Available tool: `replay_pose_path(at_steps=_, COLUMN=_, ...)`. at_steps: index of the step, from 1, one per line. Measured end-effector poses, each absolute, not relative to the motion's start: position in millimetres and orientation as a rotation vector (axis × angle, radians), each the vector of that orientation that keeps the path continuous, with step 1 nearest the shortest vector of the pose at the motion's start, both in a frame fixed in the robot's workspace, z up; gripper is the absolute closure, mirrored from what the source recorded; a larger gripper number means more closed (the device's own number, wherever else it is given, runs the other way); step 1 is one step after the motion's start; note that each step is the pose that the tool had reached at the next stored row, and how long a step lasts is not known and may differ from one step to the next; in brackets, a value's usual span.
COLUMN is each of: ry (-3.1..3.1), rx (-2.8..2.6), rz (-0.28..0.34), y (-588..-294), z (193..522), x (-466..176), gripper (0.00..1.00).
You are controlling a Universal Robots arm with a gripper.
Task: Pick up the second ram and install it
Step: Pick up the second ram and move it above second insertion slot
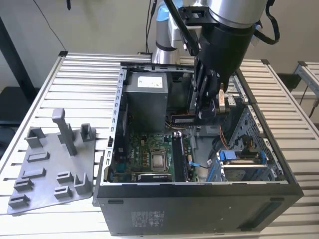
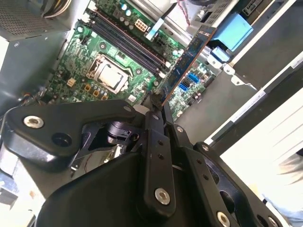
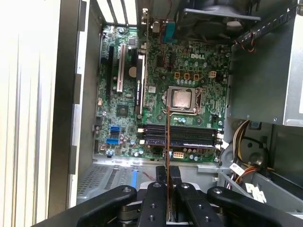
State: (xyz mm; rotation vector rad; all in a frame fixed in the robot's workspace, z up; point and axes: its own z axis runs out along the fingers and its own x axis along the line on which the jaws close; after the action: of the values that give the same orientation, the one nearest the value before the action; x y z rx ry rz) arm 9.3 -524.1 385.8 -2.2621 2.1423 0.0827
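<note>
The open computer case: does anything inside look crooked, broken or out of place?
Nothing looks broken or spilled. The one thing out of place is the second ram, clamped by one end in the gripper and hanging above the motherboard instead of sitting in the long dark slots.

Silver arm [image 1: 234, 10], black jaws, steel screws [image 2: 162, 196]

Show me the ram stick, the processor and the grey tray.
ram stick [image 2: 187, 64]: second wrist view, middle of its board.
processor [image 3: 181, 99]: first wrist view, centre of its metal lid.
grey tray [image 1: 52, 164]: exterior view, bare flat patch.
</note>
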Motion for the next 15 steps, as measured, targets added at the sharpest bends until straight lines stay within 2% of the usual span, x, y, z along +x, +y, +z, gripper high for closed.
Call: replay_pose_path(at_steps=15, ry=2.172, rx=-2.233, rz=0.082, y=-502.7, z=385.6, x=9.0, gripper=0.85)
